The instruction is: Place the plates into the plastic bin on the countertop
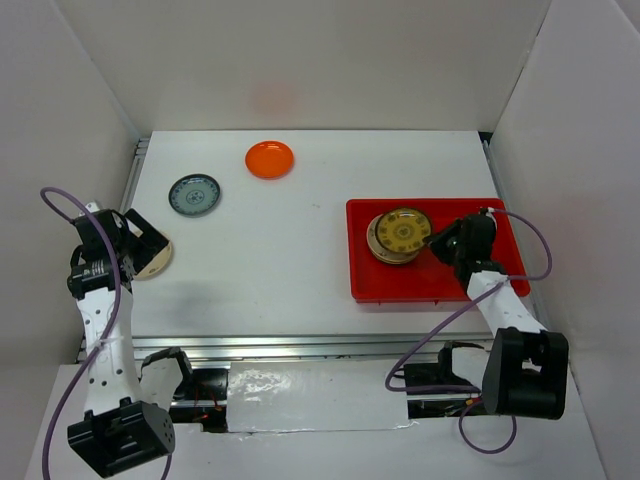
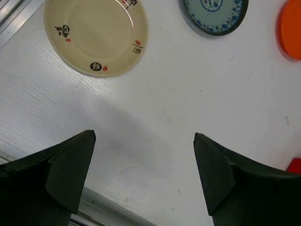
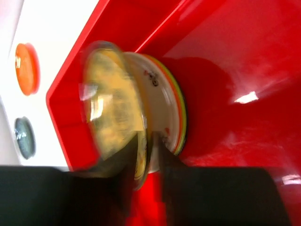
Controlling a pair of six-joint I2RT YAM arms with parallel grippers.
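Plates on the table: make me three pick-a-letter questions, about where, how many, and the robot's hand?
1. Where is the brown-gold plate?
A. in the red bin
B. on the floor
C. on a shelf

2. How many plates lie on the countertop outside the bin?
A. one
B. three
C. five

3. The left gripper is:
A. open, empty
B. shut on a plate
C. shut on a cup

Answers: A, it sits inside the bin's walls; B, orange plate, grey-blue plate, cream plate; A, its jaws stand wide apart.
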